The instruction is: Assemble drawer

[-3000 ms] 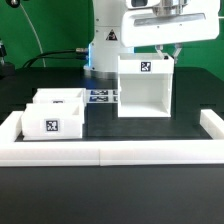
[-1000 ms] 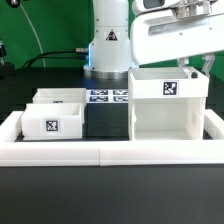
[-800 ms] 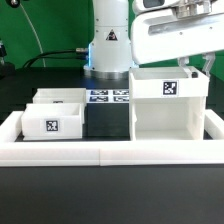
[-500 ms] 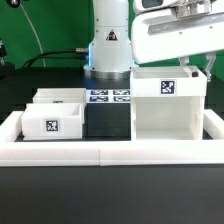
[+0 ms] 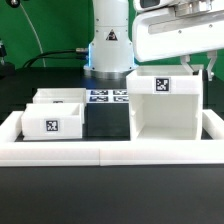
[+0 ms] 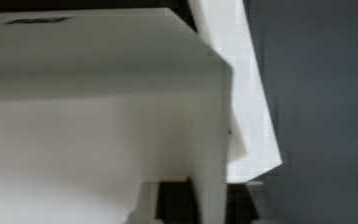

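Note:
The white box shell point(image 5: 165, 115) stands upright at the exterior view's right, its open top up and its tagged face toward the camera. My gripper point(image 5: 197, 66) reaches down over its upper right wall. In the wrist view the two dark fingers point(image 6: 172, 205) sit on either side of that thin white wall point(image 6: 229, 110), so my gripper point(image 6: 210, 205) is shut on the shell. Two small white trays, one in front point(image 5: 52, 122) and one behind point(image 5: 58, 97), rest at the left, apart from the shell.
A long low white rail point(image 5: 110, 152) edges the table at the front and both sides. The marker board point(image 5: 108, 97) lies between the trays and the shell. The robot's base point(image 5: 108, 40) stands behind it.
Three seconds ago the shell stood mid-table; it was moved to the right front. In the last half second it has shifted slightly left and turned a little.

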